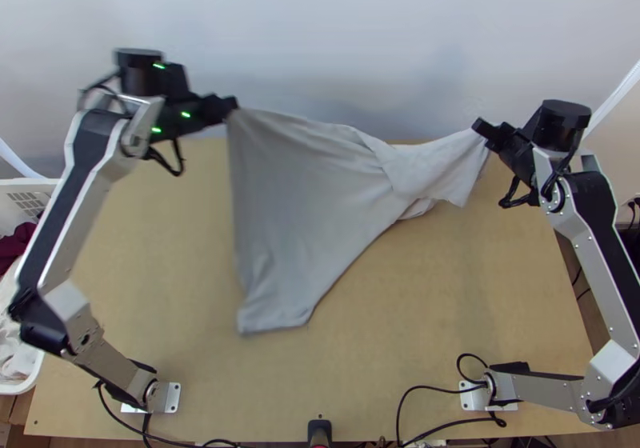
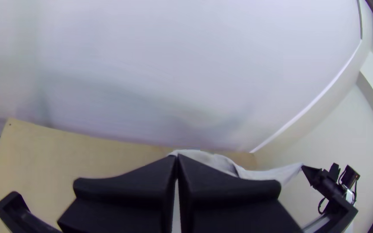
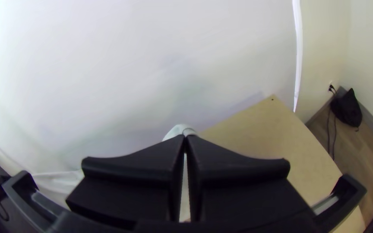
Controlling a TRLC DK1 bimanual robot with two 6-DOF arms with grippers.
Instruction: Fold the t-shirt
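Grippers, two, black, both closed on cloth. Left gripper: upper left of the top view, fingers pressed together on one corner of the shirt. Right gripper: upper right of the same view, fingers likewise together, pinching the opposite end.

T-shirt, one, grey: strung between the two grippers across the upper middle of the frame. Broad and fairly smooth below the left gripper, it tapers to a loose end at lower centre-left; towards the right it is gathered and creased, with a short flap hanging. Which parts are pinched, collar, sleeve or hem, cannot be made out, and the loose end perhaps rests on the table.

Progress, as judged: early. Done: a hold at two points, upper edge drawn out. Left: straightening the gathered right side, laying the shirt flat, and all the folds, no neat crease being visible.
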